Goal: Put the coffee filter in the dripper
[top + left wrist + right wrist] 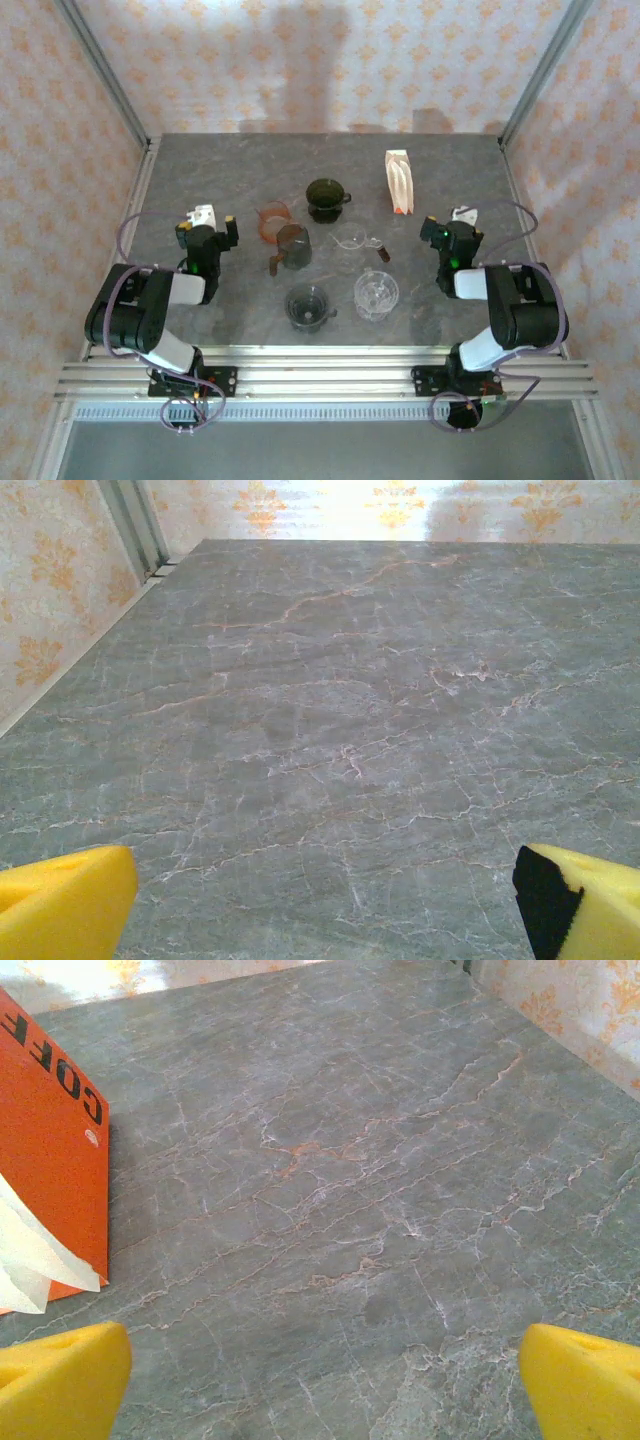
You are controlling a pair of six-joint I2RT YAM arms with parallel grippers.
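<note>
Top external view: the two arms sat at the near edge of the gray table (220, 170), one on each side, with a bunch of little cups between them.
Filter pack: the orange and white filter pack (400, 182) stood near the back of the table, on the right side.
Filter paper: in the right wrist view, a white filter paper (25, 1260) poked out of the pack's near end, at the far left of that picture.
Drippers: six cup-like drippers stood in the middle of the table. The clear dripper (376, 293) and the dark dripper (308, 306) were closest to the arms. I could not tell which one the filter was meant for.
Right gripper: the right gripper (452, 225) had its jaws wide apart and held nothing.
Left gripper: the left gripper (205, 222) was spread wide too, with just bare table in front of it.
Nearer arm: the right arm was much nearer the pack. The left one was well apart from it, with the cups in between.
Way to the pack: it lay ahead of the right jaws and off to their left, not between them and not touching them.
Long side: the pack's long side ran from near to far.
My guess: the right gripper would need to turn left and reach forward to pinch the paper.
</note>
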